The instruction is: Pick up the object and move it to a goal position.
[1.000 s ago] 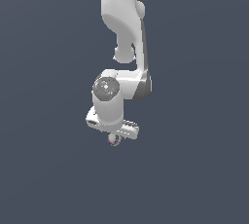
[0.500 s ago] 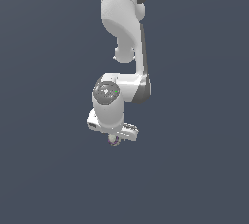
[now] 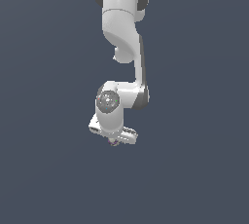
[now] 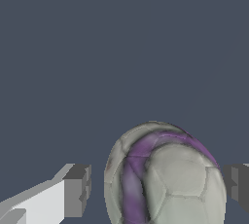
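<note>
The object, a small off-white ball with purple markings (image 4: 165, 174), sits between my gripper's (image 4: 156, 189) two fingers in the wrist view. One finger (image 4: 77, 190) stands a small gap away from the ball. The other finger (image 4: 238, 186) is at or very near the ball's opposite side. The gripper is open around the ball. In the exterior view the ball (image 3: 114, 142) shows only as a tiny spot just under the white gripper (image 3: 115, 139), mostly hidden by the hand.
The white arm (image 3: 124, 33) comes down from the top of the exterior view. A plain dark grey surface (image 3: 194, 169) lies all around.
The wrist and hand have come down a little towards the ball. The ball has stayed in place and shows less below the hand.
</note>
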